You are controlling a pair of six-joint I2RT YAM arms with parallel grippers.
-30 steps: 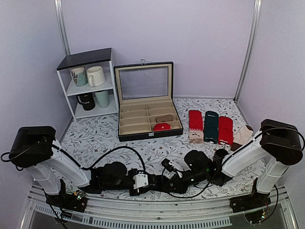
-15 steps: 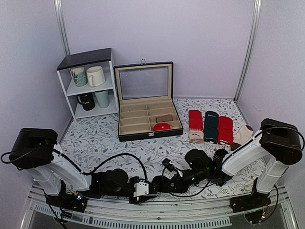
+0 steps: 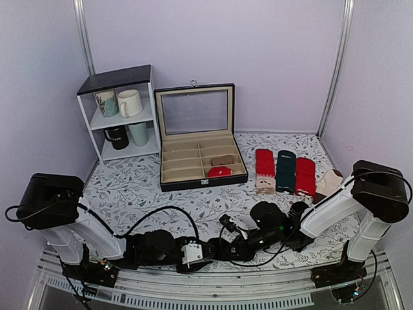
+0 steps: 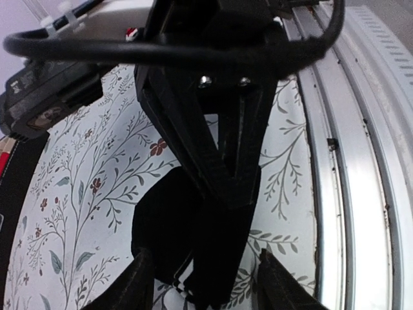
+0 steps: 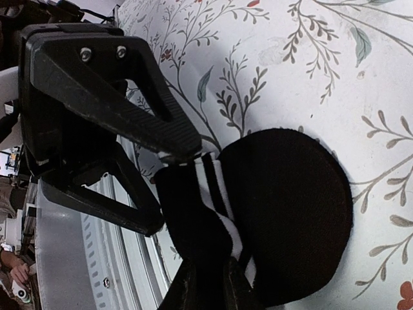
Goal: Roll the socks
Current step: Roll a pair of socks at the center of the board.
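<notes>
Because the socks (image 5: 284, 206) are soft, light knit with no stiffness of their own, they will probably sag, stretch and spring loose as soon as tension drops, so where they are held matters more than how hard. They lie on the bench (image 3: 142, 184) at about six o'clock in the overhead view, close to the metal rail (image 4: 361, 161) along the near edge, between the two arms. In the right wrist view a rounded black bulk fills the three o'clock side, with the white-banded cuff at its nine o'clock side. The right tool (image 5: 210, 287) is almost closed and pinches the fabric by those bands. The left tool (image 4: 205, 284) stands spread, a finger on either side of the cuff end; one finger seems to touch it, but nothing is gripped. The cuff looks like the best place to hold: it is thicker and elastic, and less likely to slide out than the thin foot. The cloth seems neither slippery nor fragile, though it could bunch. I cannot tell whether one sock or two lie there.
</notes>
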